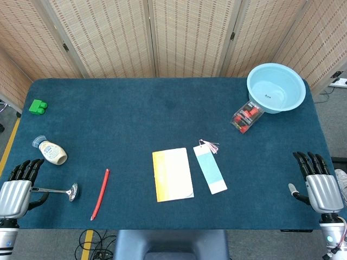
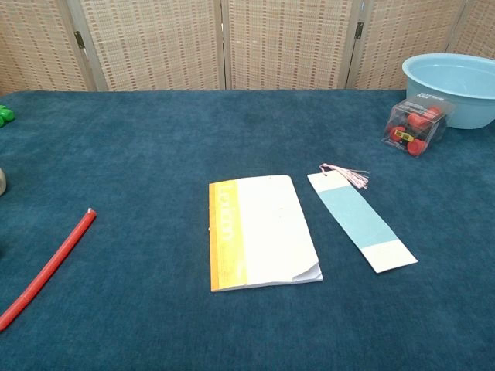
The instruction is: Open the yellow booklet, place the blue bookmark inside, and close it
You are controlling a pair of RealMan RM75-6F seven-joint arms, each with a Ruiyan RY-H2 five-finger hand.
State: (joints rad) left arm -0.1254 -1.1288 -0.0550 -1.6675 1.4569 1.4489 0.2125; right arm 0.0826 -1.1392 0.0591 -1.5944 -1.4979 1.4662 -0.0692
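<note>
With the yellow booklet [image 1: 173, 174] lying closed well inboard of both hands and the blue bookmark [image 1: 210, 169] just beside it on the right hand's [image 1: 320, 187] side, nothing is begun: both the left hand [image 1: 17, 190] and the right rest empty, fingers apart, and the opening likely calls for a reach to the cover's free edge.

Dark teal-blue carpeted counter [image 1: 135, 114]. Booklet [image 2: 259, 230] cream-white with yellow-to-orange spine band. Bookmark [image 2: 362, 220] light blue, white ends, pink tassel. Straw [image 1: 100, 193] red. Basin [image 1: 276, 87] pale blue. Clear box [image 1: 246, 117] with red pieces inside. Block [image 1: 38, 106] bright green. Bottle [image 1: 50, 150] cream with blue-grey cap. Both hands silver-grey with black fingers [image 1: 26, 170]. Screen [image 1: 179, 35] beige woven, dashed brown pattern.
</note>
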